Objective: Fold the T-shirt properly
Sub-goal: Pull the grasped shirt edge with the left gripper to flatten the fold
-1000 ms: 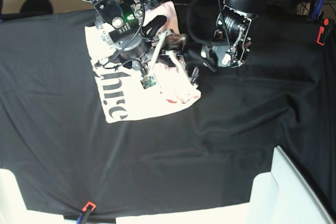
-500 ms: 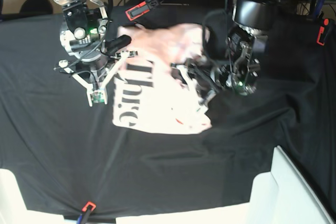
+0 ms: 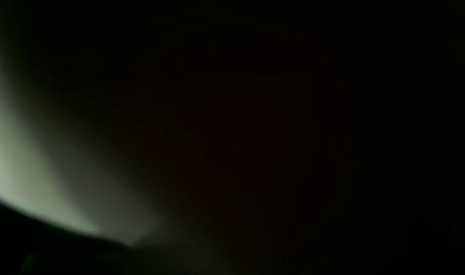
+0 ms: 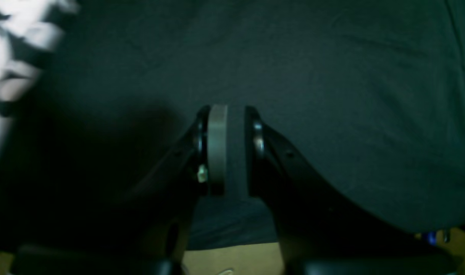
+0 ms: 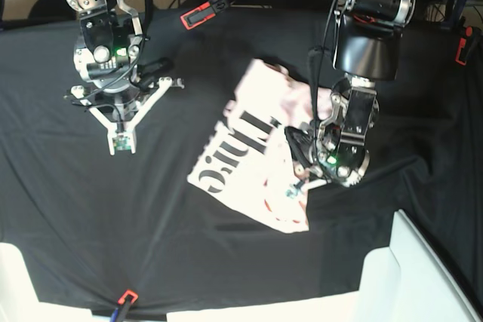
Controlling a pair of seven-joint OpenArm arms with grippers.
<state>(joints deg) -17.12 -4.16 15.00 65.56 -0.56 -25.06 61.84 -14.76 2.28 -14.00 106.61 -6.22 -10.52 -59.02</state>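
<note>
My T-shirt (image 5: 253, 164) is pale pink and lies printed side up on the black cloth (image 5: 90, 209), turned on a slant. Black serif letters run across its lower left part, with small orange-red marks near its lower right corner. Its upper right part is bunched and creased. It is partly folded, not flat.
</note>
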